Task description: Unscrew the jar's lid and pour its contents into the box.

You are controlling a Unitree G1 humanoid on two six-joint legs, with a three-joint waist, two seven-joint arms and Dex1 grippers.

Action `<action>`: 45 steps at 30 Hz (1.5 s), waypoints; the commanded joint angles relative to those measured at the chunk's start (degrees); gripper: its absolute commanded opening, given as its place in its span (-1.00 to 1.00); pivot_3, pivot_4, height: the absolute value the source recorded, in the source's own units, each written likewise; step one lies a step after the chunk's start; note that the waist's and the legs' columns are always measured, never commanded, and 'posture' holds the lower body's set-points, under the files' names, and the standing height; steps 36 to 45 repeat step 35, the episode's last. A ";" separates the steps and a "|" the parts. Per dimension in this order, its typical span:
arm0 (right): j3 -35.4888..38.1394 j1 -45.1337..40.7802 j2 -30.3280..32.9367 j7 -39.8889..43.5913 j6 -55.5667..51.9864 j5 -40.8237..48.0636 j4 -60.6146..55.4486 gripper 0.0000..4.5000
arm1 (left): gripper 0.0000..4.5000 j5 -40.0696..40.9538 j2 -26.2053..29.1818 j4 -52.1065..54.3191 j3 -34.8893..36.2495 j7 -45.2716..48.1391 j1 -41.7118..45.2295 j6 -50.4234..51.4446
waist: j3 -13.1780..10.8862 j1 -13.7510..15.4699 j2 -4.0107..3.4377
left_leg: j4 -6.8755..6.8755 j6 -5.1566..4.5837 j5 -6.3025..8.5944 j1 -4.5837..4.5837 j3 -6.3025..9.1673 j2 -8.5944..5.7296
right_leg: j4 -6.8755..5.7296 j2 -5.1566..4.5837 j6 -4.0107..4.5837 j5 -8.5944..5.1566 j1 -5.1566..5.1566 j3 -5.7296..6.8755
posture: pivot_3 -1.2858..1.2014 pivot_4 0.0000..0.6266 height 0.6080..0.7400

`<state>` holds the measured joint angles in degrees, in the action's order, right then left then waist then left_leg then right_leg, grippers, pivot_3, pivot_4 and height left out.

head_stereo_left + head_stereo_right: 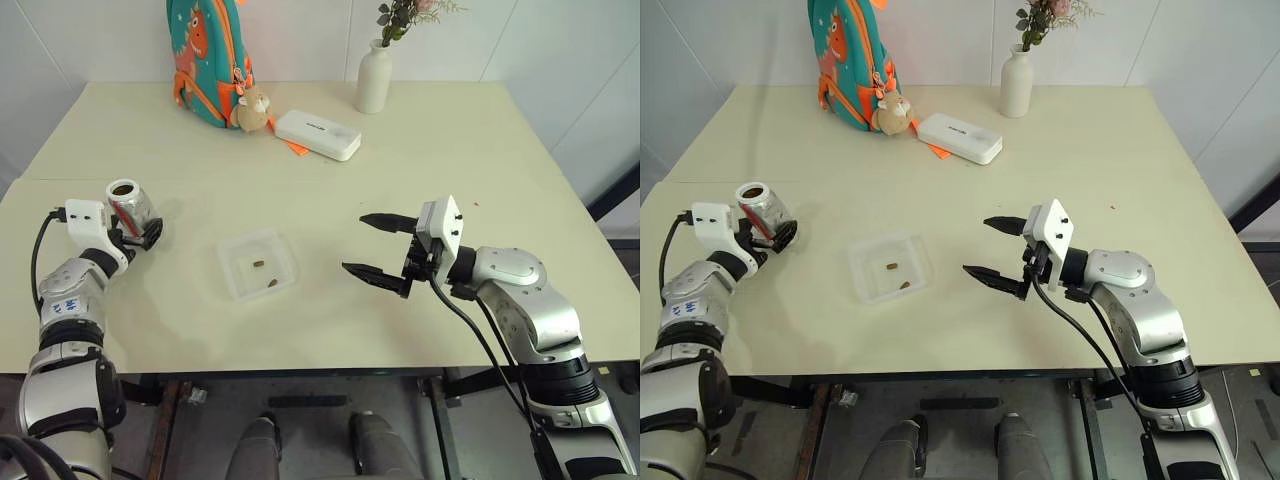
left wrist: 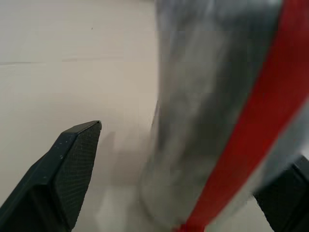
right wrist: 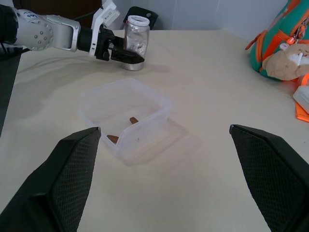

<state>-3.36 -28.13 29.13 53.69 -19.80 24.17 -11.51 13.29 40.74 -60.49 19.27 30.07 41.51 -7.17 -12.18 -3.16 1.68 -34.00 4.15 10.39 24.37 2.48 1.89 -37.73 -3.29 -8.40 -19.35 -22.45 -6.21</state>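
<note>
The jar (image 1: 131, 206), its lid already off and its mouth open, is seen near the worktop's (image 1: 450, 170) left edge, tilted slightly with the mouth up and leaning away toward the wall; its long axis runs close to vertical and a red stripe is carried down its side. It is bracketed by the left gripper (image 1: 140, 234), whose fingers (image 2: 63, 169) are spread to either side of the body with a gap visible at one finger, so the jar appears released rather than pinched, though contact at the other finger cannot be told. The box (image 1: 258, 264) is set flat to the right of the jar, near but apart, with two brown bits (image 1: 266, 274) lying inside, which suggests the pouring is done. The right gripper (image 1: 378, 248) is held above the worktop right of the box, fingers wide apart and empty, pointing toward it. The left arm is judged far nearer the jar.
</note>
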 commanded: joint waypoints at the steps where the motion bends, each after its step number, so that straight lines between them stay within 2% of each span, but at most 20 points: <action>1: 2.45 -2.51 -2.38 0.82 3.22 4.36 -4.17 1.00 | 0.99 2.35 2.45 12.80 2.06 2.46 -7.01 2.98 | 0.00 -0.27 0.00 | 0.02 0.00 0.00 -0.01 -0.01 0.01 | 0.00 0.00 0.00 0.00 0.00 -0.01 | 0.03 -0.52 1.00; 7: 2.01 -3.13 -2.17 4.82 5.36 6.31 -4.88 1.00 | 0.99 4.21 5.06 29.90 5.31 3.59 -20.82 9.86 | 0.03 -0.09 0.05 | 0.10 0.02 0.01 -0.03 -0.03 0.05 | 0.06 -0.01 0.02 -0.01 0.00 -0.02 | 0.03 -0.52 1.00; 10: 2.37 -3.28 -1.20 6.75 5.75 6.56 -3.79 1.00 | 0.99 2.18 7.57 36.28 5.53 5.17 -27.29 8.55 | 0.03 -0.05 0.07 | 0.10 0.02 0.01 -0.03 -0.03 0.04 | 0.09 -0.05 0.07 -0.01 0.01 -0.02 | 0.03 -0.52 1.00; 12: 3.10 -3.28 0.06 8.34 5.49 7.13 -2.88 1.00 | 0.99 -0.55 10.26 42.56 4.75 7.73 -32.40 4.16 | 0.04 -0.06 0.10 | 0.11 0.03 0.02 -0.05 -0.06 0.04 | 0.13 -0.09 0.14 -0.01 0.01 -0.02 | 0.03 -0.52 1.00; 15: 3.99 -2.73 2.71 10.70 4.92 7.94 -2.35 1.00 | 0.99 1.86 11.84 53.42 5.57 13.03 -37.96 2.45 | 0.04 0.27 0.10 | 0.33 0.03 0.02 -0.08 -0.14 0.01 | 0.36 -0.22 0.41 -0.03 0.05 0.01 | 0.03 -0.52 1.00; 20: 5.27 -0.25 8.01 14.71 7.40 6.41 -0.82 1.00 | 0.99 9.79 12.02 64.17 5.22 19.23 -38.22 8.52 | 0.04 0.55 0.10 | 0.61 0.00 0.01 -0.08 -0.22 0.03 | 0.67 -0.29 1.14 -0.38 0.08 0.02 | 0.03 -0.52 1.00; 22: 6.37 0.80 9.96 15.38 8.04 6.16 -0.26 1.00 | 0.99 13.75 12.84 66.77 4.39 22.87 -36.85 12.16 | 0.04 0.54 0.10 | 0.67 -0.01 0.01 -0.08 -0.23 0.03 | 0.69 -0.27 0.89 -0.26 0.06 0.03 | 0.03 -0.52 1.00; 23: 6.96 1.14 10.73 15.65 7.99 6.42 -0.09 1.00 | 0.99 14.92 13.25 67.47 4.04 24.10 -36.12 13.79 | 0.04 0.52 0.10 | 0.70 -0.01 0.01 -0.08 -0.23 0.03 | 0.70 -0.25 0.46 -0.04 0.05 0.04 | 0.03 -0.52 1.00; 29: 10.29 6.78 14.41 16.25 7.33 7.21 -1.70 1.00 | 0.99 15.41 14.98 63.56 3.35 30.28 -32.90 15.26 | 0.04 -0.25 0.08 | 0.80 0.00 0.02 -0.10 -0.25 0.06 | 0.74 -0.16 0.37 -0.08 0.00 0.01 | 0.03 -0.52 1.00; 34: 12.44 10.66 15.01 14.92 8.46 6.72 -2.44 1.00 | 0.99 13.84 14.17 60.34 3.73 30.62 -32.19 13.39 | 0.02 -0.23 0.07 | 0.77 -0.01 0.04 -0.14 -0.32 0.07 | 0.72 -0.16 0.34 -0.10 0.00 -0.04 | 0.03 -0.52 1.00; 45: 12.40 10.88 14.79 14.65 9.11 6.15 -2.30 1.00 | 0.99 13.95 13.81 60.27 3.67 30.43 -32.26 13.51 | 0.02 -0.23 0.07 | 0.74 -0.01 0.04 -0.14 -0.32 0.07 | 0.72 -0.16 0.34 -0.10 0.01 -0.04 | 0.03 -0.52 1.00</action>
